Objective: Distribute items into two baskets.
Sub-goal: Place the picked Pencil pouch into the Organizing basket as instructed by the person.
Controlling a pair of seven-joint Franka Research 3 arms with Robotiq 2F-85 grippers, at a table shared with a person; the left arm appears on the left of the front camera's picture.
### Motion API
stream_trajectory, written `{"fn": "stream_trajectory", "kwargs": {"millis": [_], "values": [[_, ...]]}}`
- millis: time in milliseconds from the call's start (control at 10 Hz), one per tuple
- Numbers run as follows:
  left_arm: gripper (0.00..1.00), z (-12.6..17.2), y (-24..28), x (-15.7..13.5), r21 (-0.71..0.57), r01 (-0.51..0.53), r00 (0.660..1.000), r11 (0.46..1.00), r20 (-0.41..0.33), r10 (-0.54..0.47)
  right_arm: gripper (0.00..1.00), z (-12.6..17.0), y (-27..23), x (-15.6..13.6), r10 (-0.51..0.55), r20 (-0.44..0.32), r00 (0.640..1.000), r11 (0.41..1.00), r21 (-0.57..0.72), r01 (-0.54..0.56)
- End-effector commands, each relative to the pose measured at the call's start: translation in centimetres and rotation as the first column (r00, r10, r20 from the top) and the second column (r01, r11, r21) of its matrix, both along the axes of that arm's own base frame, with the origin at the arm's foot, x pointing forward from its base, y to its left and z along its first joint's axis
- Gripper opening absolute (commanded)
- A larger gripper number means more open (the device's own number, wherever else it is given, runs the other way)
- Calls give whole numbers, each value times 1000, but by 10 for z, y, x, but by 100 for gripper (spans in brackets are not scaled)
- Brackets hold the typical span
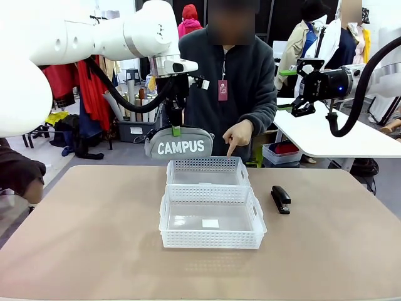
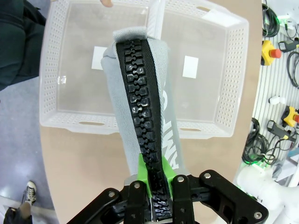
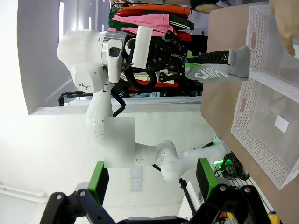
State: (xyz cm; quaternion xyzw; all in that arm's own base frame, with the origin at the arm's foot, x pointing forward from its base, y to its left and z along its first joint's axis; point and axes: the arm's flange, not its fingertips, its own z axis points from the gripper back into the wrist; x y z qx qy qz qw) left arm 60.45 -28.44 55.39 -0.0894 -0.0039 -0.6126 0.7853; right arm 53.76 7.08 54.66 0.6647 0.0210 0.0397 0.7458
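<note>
Placement of grey pouch, clamped at its zipper by the left end effector above the far basket's rim; lowering and release are judged next, right end effector held wide, empty.

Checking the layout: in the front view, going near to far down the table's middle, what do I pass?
Larger basket with the white label → smaller basket → person's pointing hand → person.
</note>
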Motion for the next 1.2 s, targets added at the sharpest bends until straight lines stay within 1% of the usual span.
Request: {"fn": "stream_trajectory", "kwargs": {"millis": [0,400,500,600,700,800,900,1100], "values": [[0,2,0,0,1,0,1000,1000,8,0,100,2,0,0,-1,-6,1000,1000,0,1],[0,0,0,0,0,0,1000,1000,0,0,100,2,0,0,-1,-6,1000,1000,0,1],[0,0,-4,2,6,-12,1000,1000,18,12,100,2,0,0,-1,-6,1000,1000,0,1],[0,-3,-14,5,22,3,1000,1000,25,-3,100,2,0,0,-1,-6,1000,1000,0,1],[0,-9,-21,11,36,31,999,999,25,-32,100,2,0,0,-1,-6,1000,1000,0,1],[0,-14,-27,20,30,34,999,999,3,-34,100,2,0,0,-1,-6,1000,1000,0,1],[0,-23,-36,28,24,36,999,999,0,-36,100,2,0,0,-1,-6,1000,1000,0,1],[0,-39,-50,43,34,74,997,997,18,-75,100,2,0,0,-1,-6,1000,1000,0,1]]}}
